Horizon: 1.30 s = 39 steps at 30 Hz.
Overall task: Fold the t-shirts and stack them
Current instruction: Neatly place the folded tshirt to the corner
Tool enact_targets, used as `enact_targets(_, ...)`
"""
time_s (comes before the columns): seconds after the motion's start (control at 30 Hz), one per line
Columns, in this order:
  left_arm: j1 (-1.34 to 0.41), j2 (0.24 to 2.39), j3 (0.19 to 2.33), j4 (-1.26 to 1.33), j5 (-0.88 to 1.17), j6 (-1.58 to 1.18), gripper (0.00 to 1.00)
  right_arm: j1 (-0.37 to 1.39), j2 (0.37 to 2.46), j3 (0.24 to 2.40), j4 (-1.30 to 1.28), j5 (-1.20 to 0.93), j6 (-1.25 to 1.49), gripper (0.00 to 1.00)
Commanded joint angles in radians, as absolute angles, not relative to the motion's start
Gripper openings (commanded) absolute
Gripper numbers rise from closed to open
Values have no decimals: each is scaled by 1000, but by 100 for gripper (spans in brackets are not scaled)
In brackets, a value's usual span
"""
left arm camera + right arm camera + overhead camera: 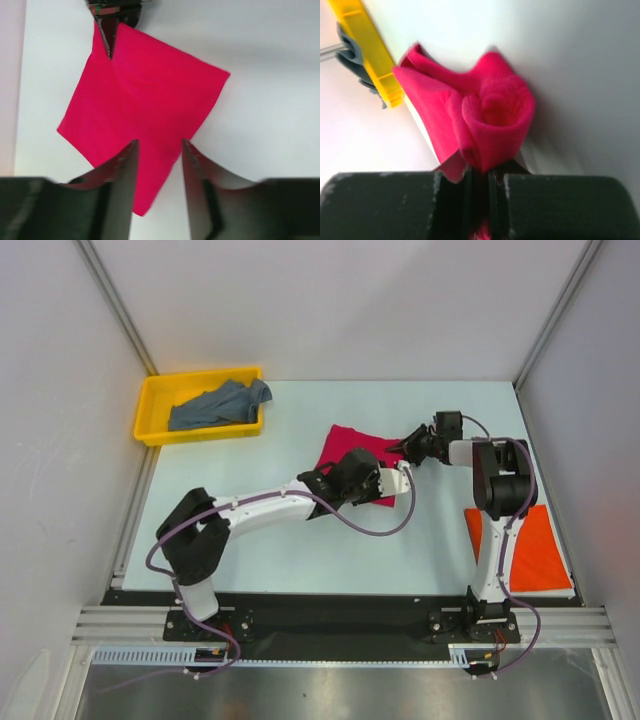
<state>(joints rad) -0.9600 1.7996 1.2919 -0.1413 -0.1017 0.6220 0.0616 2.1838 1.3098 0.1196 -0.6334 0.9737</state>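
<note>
A crimson-pink t-shirt (pixel 350 445) lies folded into a square in the middle of the table. My right gripper (pixel 408 448) is shut on its right corner. In the right wrist view the cloth (pixel 490 115) bunches up in a roll just ahead of the closed jaws (pixel 482 172). My left gripper (pixel 350 478) hovers over the shirt's near side. In the left wrist view it (pixel 159 145) stands open, with a flat corner of the shirt (pixel 145 100) showing below the gap. An orange-red t-shirt (pixel 530 545) lies folded at the right. A grey-blue t-shirt (pixel 215 405) lies crumpled in the tray.
The yellow plastic tray (pixel 150 430) stands at the back left, also in the right wrist view (pixel 370 55). White walls with metal rails enclose the table on three sides. The right arm's base (pixel 485 610) rises beside the orange-red shirt.
</note>
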Motion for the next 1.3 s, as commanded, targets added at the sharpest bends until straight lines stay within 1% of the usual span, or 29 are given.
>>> enact_targets(0.0, -924, 1651, 1269, -130, -8, 430, 48, 66, 2010, 1290, 27, -505, 916, 0)
enact_targets(0.1, -904, 1522, 1215, -133, 26, 267, 49, 69, 1932, 1256, -116, -402, 856, 0)
enact_targets(0.13, -904, 1446, 1203, -152, 26, 227, 49, 68, 1883, 1250, -152, -375, 842, 0)
enact_targets(0.17, -904, 1410, 1190, -161, 35, 124, 49, 63, 1855, 1240, -190, -339, 835, 0)
enact_targets(0.2, -904, 1366, 1157, -169, 46, 76, 50, 63, 1829, 1232, -269, -259, 825, 0)
enact_targets(0.23, -904, 1327, 1138, -179, 57, 28, 50, 61, 1763, 1224, -297, -226, 819, 0)
enact_targets(0.27, -904, 1243, 1115, -183, 75, -70, 51, 58, 1735, 1218, -325, -197, 804, 0)
enact_targets(0.3, -904, 1205, 1068, -184, 83, -113, 51, 57, 1705, 1215, -391, -128, 795, 0)
enact_targets(0.37, -904, 1102, 1026, -196, 98, -222, 50, 49, 1630, 1213, -460, -69, 785, 0)
enact_targets(0.43, -904, 1046, 973, -219, 123, -282, 46, 25, 1579, 1198, -557, 0, 788, 0)
enact_targets(0.47, -904, 1023, 959, -221, 142, -296, 45, 14, 1516, 1187, -587, 62, 792, 0)
enact_targets(0.5, -904, 982, 936, -224, 190, -293, 46, 8, 1487, 1169, -594, 77, 793, 0)
enact_targets(0.57, -905, 945, 920, -261, 199, -273, 47, -64, 1431, 1126, -609, 92, 790, 0)
enact_targets(0.7, -902, 878, 908, -317, 228, -233, 49, -132, 1359, 1146, -704, 135, 753, 0)
enact_targets(0.8, -904, 853, 901, -328, 291, -218, 49, -166, 1335, 1167, -722, 176, 733, 0)
enact_targets(0.93, -904, 841, 907, -330, 328, -200, 49, -230, 1333, 1198, -741, 178, 693, 0)
enact_targets(0.97, -904, 850, 913, -336, 334, -193, 49, -268, 1332, 1210, -744, 166, 690, 0)
enact_targets(1.07, -904, 857, 946, -383, 351, -170, 49, -311, 1339, 1249, -805, 178, 686, 0)
enact_targets(1.27, -904, 847, 934, -396, 357, -143, 49, -413, 1302, 1279, -828, 149, 657, 0)
